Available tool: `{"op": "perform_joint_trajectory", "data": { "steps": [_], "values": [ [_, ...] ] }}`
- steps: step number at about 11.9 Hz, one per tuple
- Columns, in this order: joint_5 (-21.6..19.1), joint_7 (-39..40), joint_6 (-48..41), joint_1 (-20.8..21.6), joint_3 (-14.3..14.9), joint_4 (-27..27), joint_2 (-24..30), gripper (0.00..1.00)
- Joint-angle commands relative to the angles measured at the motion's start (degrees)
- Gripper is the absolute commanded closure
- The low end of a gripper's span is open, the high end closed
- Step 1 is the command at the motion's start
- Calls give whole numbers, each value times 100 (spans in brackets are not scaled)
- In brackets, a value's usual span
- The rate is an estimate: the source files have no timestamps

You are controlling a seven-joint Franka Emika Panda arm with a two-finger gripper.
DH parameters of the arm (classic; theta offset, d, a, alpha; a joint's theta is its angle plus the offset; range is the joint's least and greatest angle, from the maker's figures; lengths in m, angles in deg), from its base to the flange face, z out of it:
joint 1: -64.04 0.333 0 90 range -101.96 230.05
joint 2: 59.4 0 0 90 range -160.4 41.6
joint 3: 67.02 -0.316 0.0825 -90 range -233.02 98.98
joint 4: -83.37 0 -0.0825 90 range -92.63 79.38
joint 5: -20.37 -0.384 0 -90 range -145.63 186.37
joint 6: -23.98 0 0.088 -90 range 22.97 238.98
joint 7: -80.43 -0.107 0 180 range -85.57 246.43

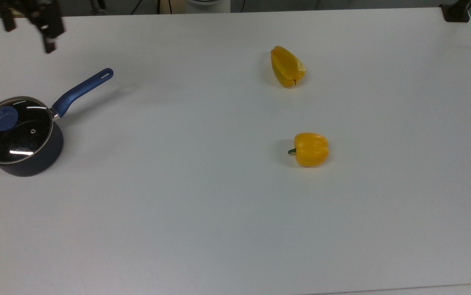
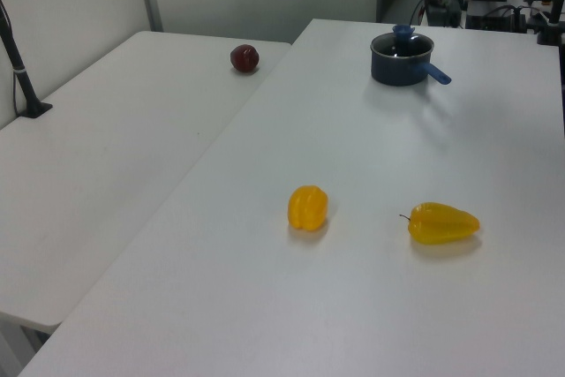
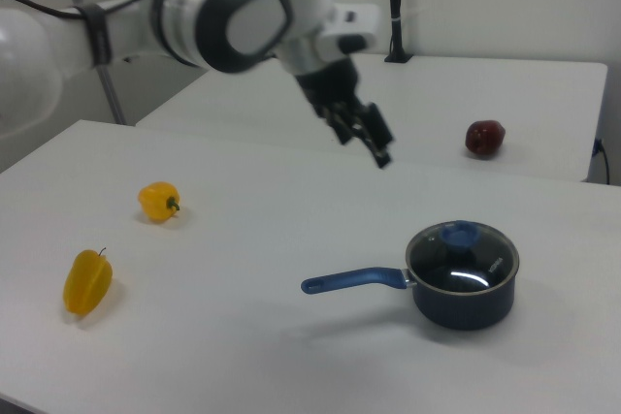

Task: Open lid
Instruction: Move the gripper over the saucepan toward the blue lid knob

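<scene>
In the right view, nearest to us at the lower left of the frame, a long yellow pepper [image 3: 87, 281] lies close to the front edge of the white table [image 3: 243, 356]. A rounder yellow bell pepper [image 3: 158, 201] sits a little farther back, apart from the first.

At the lower right of the right view stands the dark blue saucepan [image 3: 464, 307]. Its blue handle [image 3: 354, 281] points toward the right view's left. The lid [image 3: 466, 264] rests closed on the saucepan's rim, with its blue knob [image 3: 459, 233] on top. In the top view the lid [image 1: 13, 130] is at the far left of the frame, near the table's left edge. Bare tabletop lies wide and open between the saucepan [image 1: 42, 157] and the two peppers, which sit well apart from it to the right.

Beyond the saucepan, the gripper [image 3: 364, 143] hangs in the air above the table, tilted and touching nothing. In the top view it [image 1: 28, 35] appears in the upper left corner, above the handle's [image 1: 83, 91] end and clear of the lid. We read its fingers [image 1: 48, 41] as spread apart and empty.

Farthest back in the right view, a second white table [image 3: 505, 84] adjoins the first. A dark red fruit [image 3: 484, 137] rests on it at the upper right.
</scene>
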Motion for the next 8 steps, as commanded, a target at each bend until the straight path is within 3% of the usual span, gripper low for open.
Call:
{"op": "perform_joint_trajectory", "data": {
  "steps": [1,4,8],
  "values": [
    [-246,-101,1148,-533,-26,-51,-377,0],
    [-343,-101,1994,-929,-26,-60,-843,0],
    [-343,-101,2592,-1018,-26,-69,-1397,0]
  ]
}}
